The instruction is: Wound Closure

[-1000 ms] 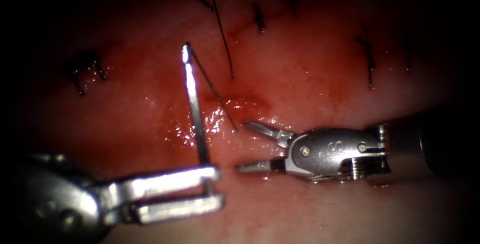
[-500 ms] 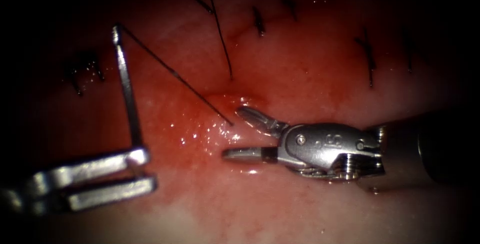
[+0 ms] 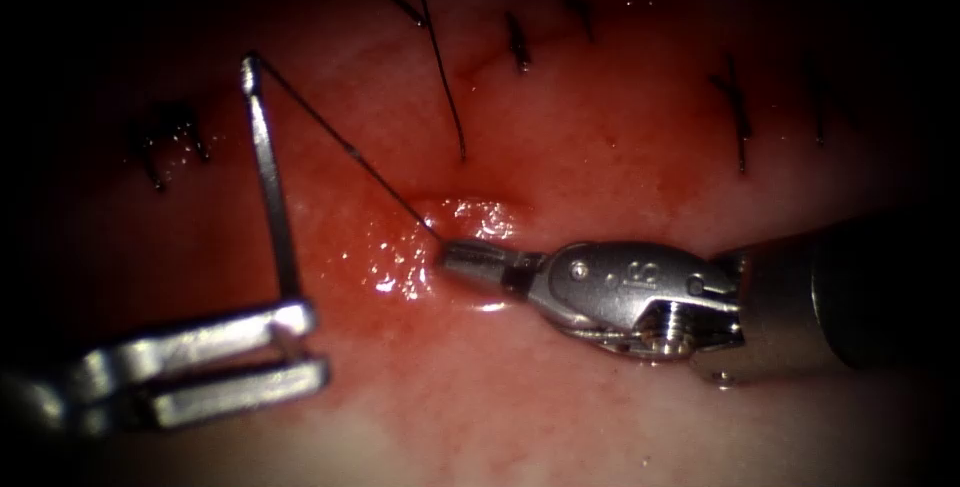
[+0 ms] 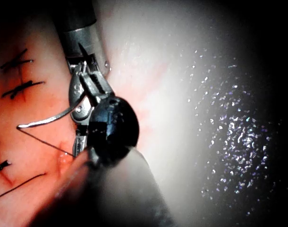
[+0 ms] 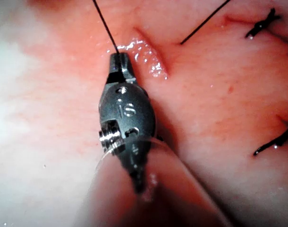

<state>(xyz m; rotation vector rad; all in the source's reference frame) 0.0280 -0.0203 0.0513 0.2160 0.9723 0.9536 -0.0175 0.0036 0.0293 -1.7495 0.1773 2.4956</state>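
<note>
Glistening tissue surrounds your tools. Your left tool grips the needle near one end, clear of the tissue, left of the cut. Your right tool is clamped on the thread beside the cut.

endoscope: above-front, near | wrists: along shafts, very close | shared: thread

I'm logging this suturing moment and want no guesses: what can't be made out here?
- The bit of thin black thread inside the right tool's jaws: its tip covers the spot, endoscope and right wrist views.
- The curved steel needle's point: hidden between the left tool's jaws, endoscope view.
- The pink pork tissue's outer cut: lost in dark margins, endoscope view.
</note>
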